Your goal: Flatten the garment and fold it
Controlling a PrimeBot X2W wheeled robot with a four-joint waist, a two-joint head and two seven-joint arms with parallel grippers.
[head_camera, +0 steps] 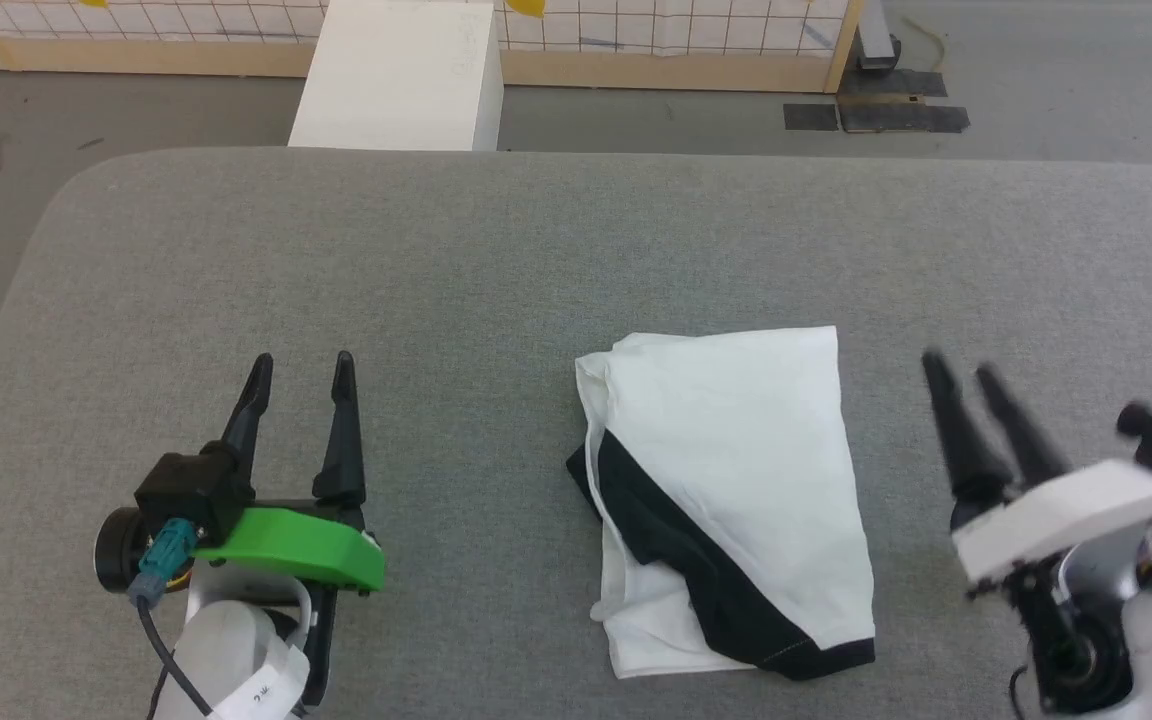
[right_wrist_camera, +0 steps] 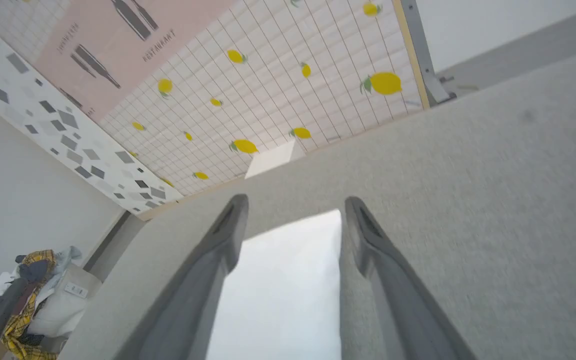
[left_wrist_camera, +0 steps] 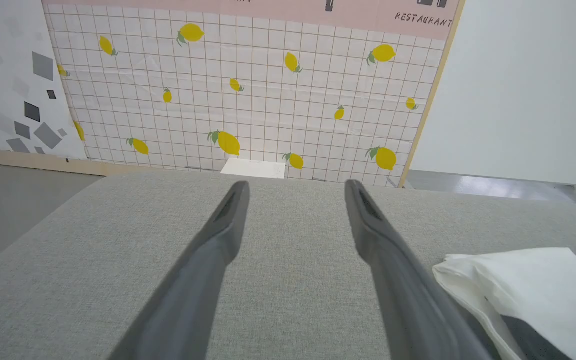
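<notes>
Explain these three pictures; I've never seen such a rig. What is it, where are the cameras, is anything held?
It is a two-armed robot. The wide picture comes from its head camera, looking down at a grey fabric surface. The other two come from wrist cameras, each looking along that arm's two dark fingers. A folded garment, white with black parts, lies on the surface between the arms. The left tool and right tool are open, apart from the garment, holding nothing.
</notes>
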